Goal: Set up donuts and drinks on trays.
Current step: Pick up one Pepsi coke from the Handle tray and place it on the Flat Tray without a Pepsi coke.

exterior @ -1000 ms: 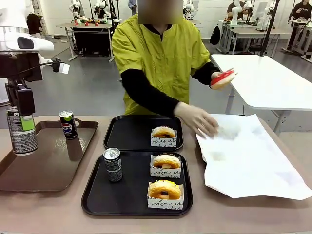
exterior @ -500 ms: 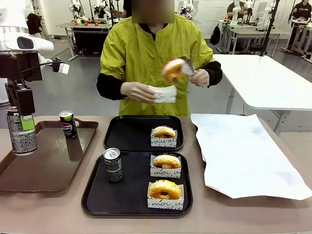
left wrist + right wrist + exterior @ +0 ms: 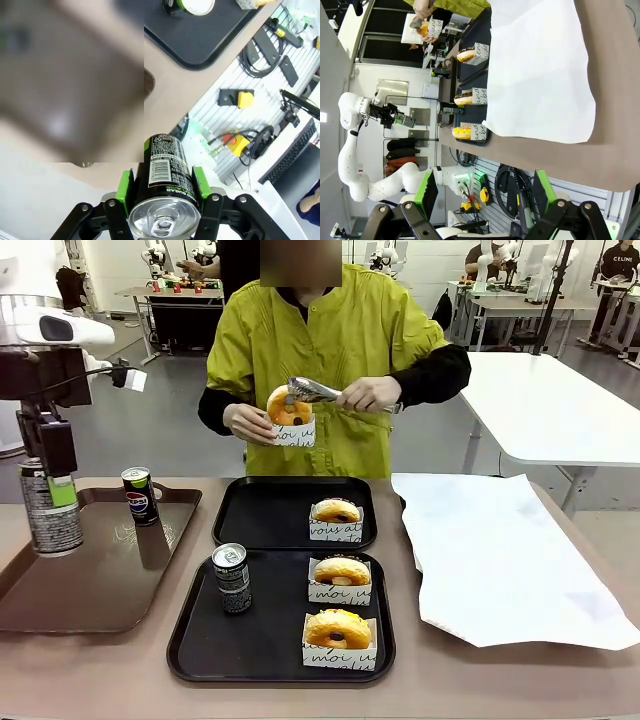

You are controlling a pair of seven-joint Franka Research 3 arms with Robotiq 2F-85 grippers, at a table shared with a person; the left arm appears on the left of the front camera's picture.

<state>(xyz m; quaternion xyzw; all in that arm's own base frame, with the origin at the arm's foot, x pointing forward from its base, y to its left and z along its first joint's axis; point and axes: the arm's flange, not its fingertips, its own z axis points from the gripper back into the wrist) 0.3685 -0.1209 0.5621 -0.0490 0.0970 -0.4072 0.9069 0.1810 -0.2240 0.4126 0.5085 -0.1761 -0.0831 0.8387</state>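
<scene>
Blurred brown tray [image 3: 65, 85] looms beyond can [image 3: 167, 172] in left hand [image 3: 162, 187]

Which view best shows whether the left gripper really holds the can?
The left wrist view: the left gripper has its green pads against both sides of the can. The front view shows it lifted over the brown tray. The right wrist view shows it small and distant.

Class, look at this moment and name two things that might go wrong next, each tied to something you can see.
1. The left gripper holds a can lifted over the brown tray; a loose grip might drop it.
2. The person's tongs press a donut into a hand-held box; it might slip onto the far black tray.
</scene>
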